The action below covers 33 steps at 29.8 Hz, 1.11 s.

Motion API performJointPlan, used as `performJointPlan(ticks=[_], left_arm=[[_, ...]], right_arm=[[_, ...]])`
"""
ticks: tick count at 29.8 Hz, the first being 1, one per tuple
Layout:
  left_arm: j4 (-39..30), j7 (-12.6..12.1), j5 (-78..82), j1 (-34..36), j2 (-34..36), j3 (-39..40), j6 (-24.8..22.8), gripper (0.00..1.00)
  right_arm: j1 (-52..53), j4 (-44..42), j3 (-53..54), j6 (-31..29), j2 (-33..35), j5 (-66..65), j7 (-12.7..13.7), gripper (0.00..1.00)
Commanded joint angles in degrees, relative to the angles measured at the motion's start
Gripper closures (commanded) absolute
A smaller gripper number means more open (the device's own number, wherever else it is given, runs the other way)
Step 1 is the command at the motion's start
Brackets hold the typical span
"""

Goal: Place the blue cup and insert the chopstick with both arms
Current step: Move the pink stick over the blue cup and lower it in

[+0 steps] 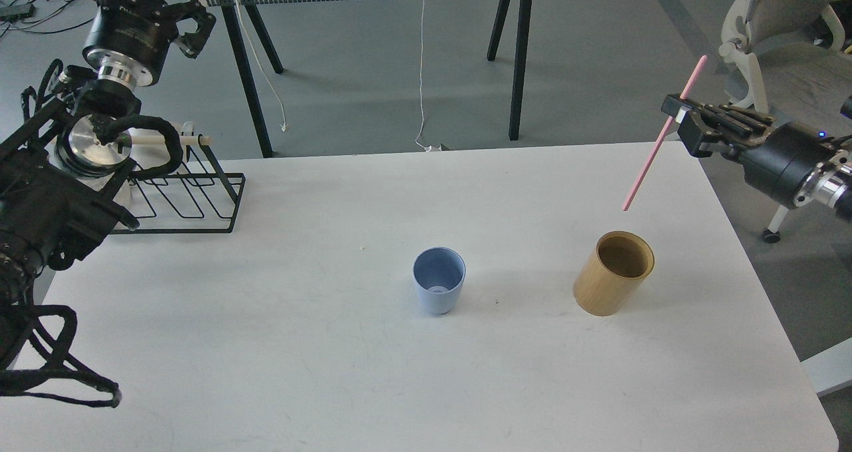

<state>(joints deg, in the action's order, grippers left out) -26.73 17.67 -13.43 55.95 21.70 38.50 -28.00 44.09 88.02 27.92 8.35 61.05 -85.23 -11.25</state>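
Note:
The blue cup (438, 289) stands upright and empty in the middle of the white table (333, 372). My right gripper (680, 114) is shut on the pink chopstick (649, 162) and holds it tilted in the air, its lower tip above and clear of the tan holder (614, 272). My left gripper (186, 19) is raised at the far left, above the black wire rack, with its fingers spread and nothing in them.
A black wire rack (190, 196) stands at the table's back left. A second table's black legs (516, 52) and a grey office chair (779, 46) are behind the table. The tan holder is empty.

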Motion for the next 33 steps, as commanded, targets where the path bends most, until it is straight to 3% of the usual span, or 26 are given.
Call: performJointPlan(ticks=[1, 12, 16, 23, 33], left_arm=[[0.01, 0.0, -0.01, 0.03, 0.01, 0.0, 0.0, 0.0], [-0.08, 0.0, 0.07, 0.03, -0.17, -0.17, 0.0, 0.0], [-0.08, 0.0, -0.01, 0.03, -0.34, -0.17, 0.0, 0.0], [-0.08, 0.0, 0.07, -0.05, -0.25, -0.09, 0.0, 0.0], [-0.08, 0.0, -0.01, -0.85, -0.08, 0.0, 0.0, 0.0]], right_arm=[[3.19, 0.58, 0.56, -0.09, -2.94, 1.46, 0.18, 0.94], [4.6, -2.85, -1.54, 0.17, -22.98, 0.32, 0.79, 0.94], [4.78, -5.56, -5.93, 0.08, -28.35, 0.15, 2.28, 0.94], [4.34, -11.29, -10.69, 0.08, -34.24, -2.66, 2.37, 0.94], [3.55, -11.02, -11.21, 0.0, -33.89, -2.75, 2.29, 0.93]])
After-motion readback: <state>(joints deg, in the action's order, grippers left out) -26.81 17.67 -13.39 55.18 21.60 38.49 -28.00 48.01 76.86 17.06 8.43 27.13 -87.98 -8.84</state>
